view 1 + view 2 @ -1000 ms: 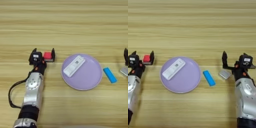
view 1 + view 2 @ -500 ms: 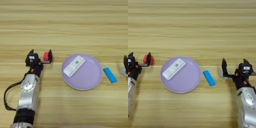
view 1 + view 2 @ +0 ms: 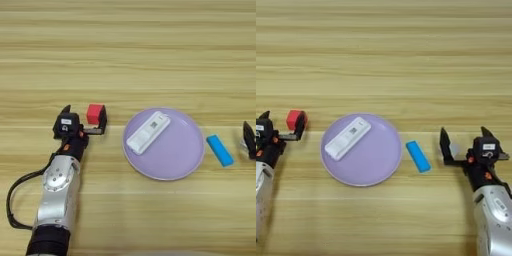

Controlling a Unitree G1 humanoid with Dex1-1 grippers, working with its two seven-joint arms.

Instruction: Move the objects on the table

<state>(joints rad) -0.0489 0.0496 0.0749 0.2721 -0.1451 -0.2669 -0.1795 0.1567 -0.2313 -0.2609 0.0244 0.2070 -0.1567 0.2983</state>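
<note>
Red cube (image 3: 95,113) lying on the counter (image 3: 128,55), at the left side, just inside the spread jaws of the left gripper (image 3: 84,118), close against the right-hand finger and not clamped. Left jaws wide apart, holding nothing. White flat device (image 3: 148,131) resting slantwise on a lilac plate (image 3: 187,155) at centre, well apart from both grippers. Blue bar (image 3: 418,156) lying on the counter just right of the plate, between the plate and the right gripper (image 3: 465,145), clear of its nearer finger. Right jaws likewise wide apart. Silvery-grey block (image 3: 455,149) glimpsed between the right fingers, just beside the left-hand one; contact not determinable, no grip evident.

Compared with one second ago: right arm lowered, left arm almost unmoved. Cube formerly deeper between the left fingers, now near their tips. Grey block formerly plain to see below the right jaws, now mostly masked. Plate, device and bar unmoved relative to one another.

Hidden or unclear: most of the grey block covered by the right gripper's finger and body. Right gripper cut off at the edge in the left eye view, only one dark finger showing. Left arm cut off at the side in the right eye view. Markings on the white device too small to read.
</note>
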